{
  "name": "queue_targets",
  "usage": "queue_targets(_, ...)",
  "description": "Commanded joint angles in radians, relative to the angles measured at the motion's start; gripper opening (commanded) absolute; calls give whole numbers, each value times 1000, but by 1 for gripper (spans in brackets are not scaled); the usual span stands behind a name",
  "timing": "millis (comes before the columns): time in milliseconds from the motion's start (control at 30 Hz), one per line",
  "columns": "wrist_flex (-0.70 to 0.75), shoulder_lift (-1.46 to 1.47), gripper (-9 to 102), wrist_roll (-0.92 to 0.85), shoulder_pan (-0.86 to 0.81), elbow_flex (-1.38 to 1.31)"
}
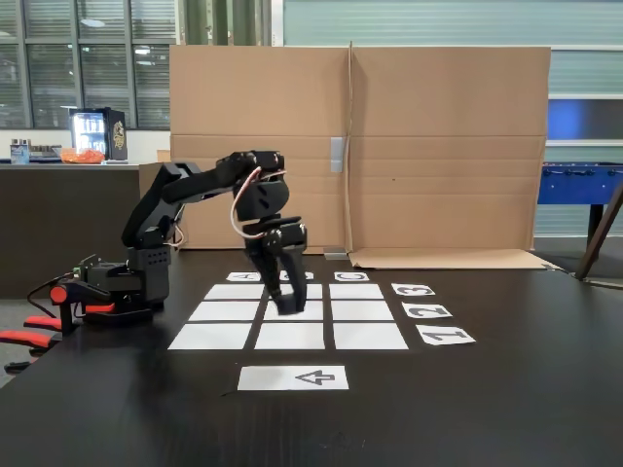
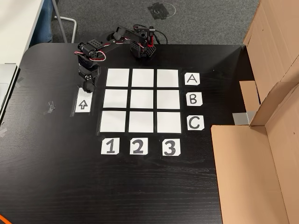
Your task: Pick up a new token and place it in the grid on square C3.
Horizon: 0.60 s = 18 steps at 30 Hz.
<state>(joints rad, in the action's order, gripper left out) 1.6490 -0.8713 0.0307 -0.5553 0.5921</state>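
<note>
Square C3 (image 2: 168,122), the corner cell of the grid (image 2: 142,100) where the C label (image 2: 195,122) and the 3 label (image 2: 171,147) meet, lies bare and white in a fixed view from above, as do the other eight cells. Token is hard to find: if one is there, it may be hidden under the black gripper (image 2: 87,86), which points down over the top end of the arrow sheet (image 2: 82,104), just beside the grid's A1 corner. Seen from the table-level fixed view, the gripper (image 1: 284,304) hangs low with its fingers close together, though I cannot tell whether they grip anything. Cardboard panels (image 1: 443,146) stand behind the black table (image 1: 506,409).
</note>
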Motion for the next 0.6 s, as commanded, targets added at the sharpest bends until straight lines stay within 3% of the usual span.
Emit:
queue_targets(0,-3,-109,-1,-3,58,40)
queue_targets(567,5,-222,-1,135,437,140)
